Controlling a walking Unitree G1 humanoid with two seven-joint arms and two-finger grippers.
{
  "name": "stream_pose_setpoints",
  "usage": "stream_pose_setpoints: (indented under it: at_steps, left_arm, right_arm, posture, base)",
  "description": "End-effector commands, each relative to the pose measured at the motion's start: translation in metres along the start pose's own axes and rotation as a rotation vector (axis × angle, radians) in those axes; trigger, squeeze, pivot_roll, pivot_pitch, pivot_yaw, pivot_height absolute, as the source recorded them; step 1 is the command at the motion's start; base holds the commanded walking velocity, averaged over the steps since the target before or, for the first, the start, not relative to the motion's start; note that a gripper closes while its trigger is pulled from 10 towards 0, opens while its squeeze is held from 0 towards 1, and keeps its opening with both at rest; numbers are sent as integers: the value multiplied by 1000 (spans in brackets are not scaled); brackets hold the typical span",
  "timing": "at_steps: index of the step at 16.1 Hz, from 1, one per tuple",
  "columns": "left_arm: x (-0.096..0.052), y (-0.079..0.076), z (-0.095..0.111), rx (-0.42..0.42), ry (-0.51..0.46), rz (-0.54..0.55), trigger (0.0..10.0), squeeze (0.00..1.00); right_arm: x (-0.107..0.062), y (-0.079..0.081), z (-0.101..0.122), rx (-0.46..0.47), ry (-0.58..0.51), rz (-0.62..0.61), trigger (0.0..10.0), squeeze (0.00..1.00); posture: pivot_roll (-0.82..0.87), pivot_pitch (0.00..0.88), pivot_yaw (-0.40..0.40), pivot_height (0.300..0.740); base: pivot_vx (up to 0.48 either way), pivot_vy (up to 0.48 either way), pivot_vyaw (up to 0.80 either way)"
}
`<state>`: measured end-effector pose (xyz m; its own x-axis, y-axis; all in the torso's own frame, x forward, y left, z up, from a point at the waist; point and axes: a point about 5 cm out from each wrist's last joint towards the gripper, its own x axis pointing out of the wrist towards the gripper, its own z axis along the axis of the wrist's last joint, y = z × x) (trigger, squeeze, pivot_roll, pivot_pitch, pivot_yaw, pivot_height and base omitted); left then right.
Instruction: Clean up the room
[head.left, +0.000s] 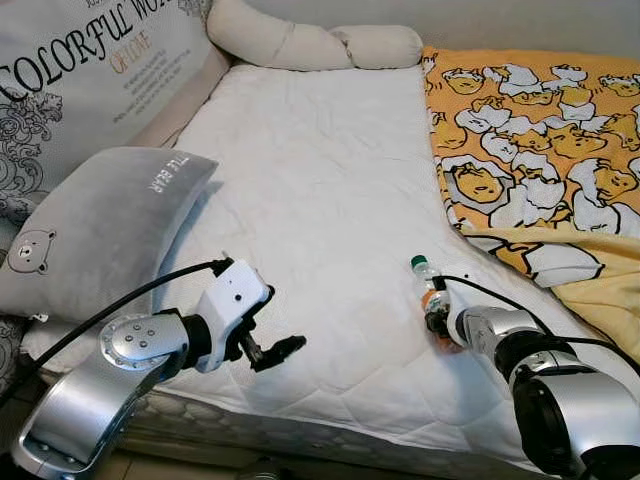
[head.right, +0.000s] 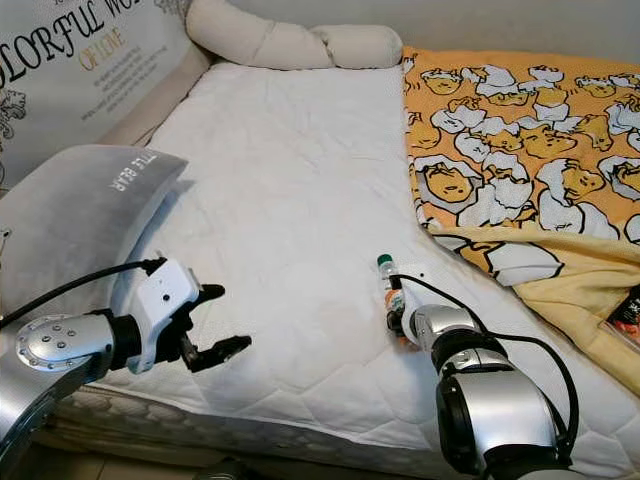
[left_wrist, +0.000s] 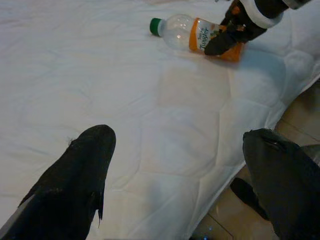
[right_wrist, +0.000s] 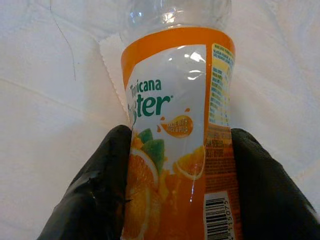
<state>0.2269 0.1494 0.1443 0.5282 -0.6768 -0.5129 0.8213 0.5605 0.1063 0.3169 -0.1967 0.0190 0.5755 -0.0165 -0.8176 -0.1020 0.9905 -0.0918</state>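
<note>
A clear plastic juice bottle (head.left: 424, 278) with a green cap and orange label lies on the white mattress (head.left: 320, 180) near its front right edge. My right gripper (head.left: 437, 325) is shut on the bottle's lower end. Seen through the right wrist camera, both black fingers (right_wrist: 102, 185) press against the sides of the label (right_wrist: 175, 115). My left gripper (head.left: 283, 320) hovers open over the mattress's front left part, well left of the bottle (left_wrist: 192, 32), with nothing between its fingers (left_wrist: 75, 185).
A grey bear pillow (head.left: 100, 225) leans at the left edge, with a large printed cushion (head.left: 80, 60) behind it. A cream bolster (head.left: 310, 40) lies along the head. A yellow duck-print blanket (head.left: 540, 140) covers the right side. Floor (left_wrist: 300, 115) shows beyond the front edge.
</note>
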Motion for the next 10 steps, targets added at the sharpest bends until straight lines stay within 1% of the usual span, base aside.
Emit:
stream_pose_setpoints:
  at_steps: [1,3,4,5,6,7,8,9,10]
  left_arm:
    - [1,1,2,9,4,-13,10000,0]
    - [5,3,3,3,-13,-14,10000,0]
    - [8,6,5,-17,-40,7,10000,0]
    - [11,14,5,-51,-77,79,10000,0]
    - [11,17,5,-62,-89,108,10000,0]
    - [13,23,6,-91,-119,177,10000,0]
    - [14,24,7,-97,-127,198,10000,0]
    - [16,26,8,-96,-136,231,10000,0]
    - [17,27,10,-108,-157,267,10000,0]
  right_arm:
    - [-1,-4,2,33,-1,-6,0,0]
    - [-2,-6,4,53,-15,-12,0,0]
    - [-2,-7,6,73,-31,-7,0,0]
    - [-4,-12,10,111,-76,-5,0,0]
    - [-4,-14,11,116,-94,-12,0,0]
    - [-7,-17,21,160,-219,13,0,0]
    - [-8,-18,26,184,-272,29,0,0]
    - [-12,-19,32,207,-351,60,0,0]
    - [-15,-19,35,233,-403,99,0,0]
  posture:
    - [174,0,39,740]
    - [156,0,40,740]
    - [145,0,39,740]
    - [126,0,41,740]
    - [116,0,43,740]
    - [92,0,49,740]
    - [88,0,50,740]
    - [76,0,53,740]
    - [57,0,60,740]
  base:
    - [0,0,0]
    - [0,0,0]
    - [0,0,0]
    - [0,0,0]
    - [0,0,0]
    - [0,0,0]
    - [0,0,0]
    - [0,0,0]
    - [0,0,0]
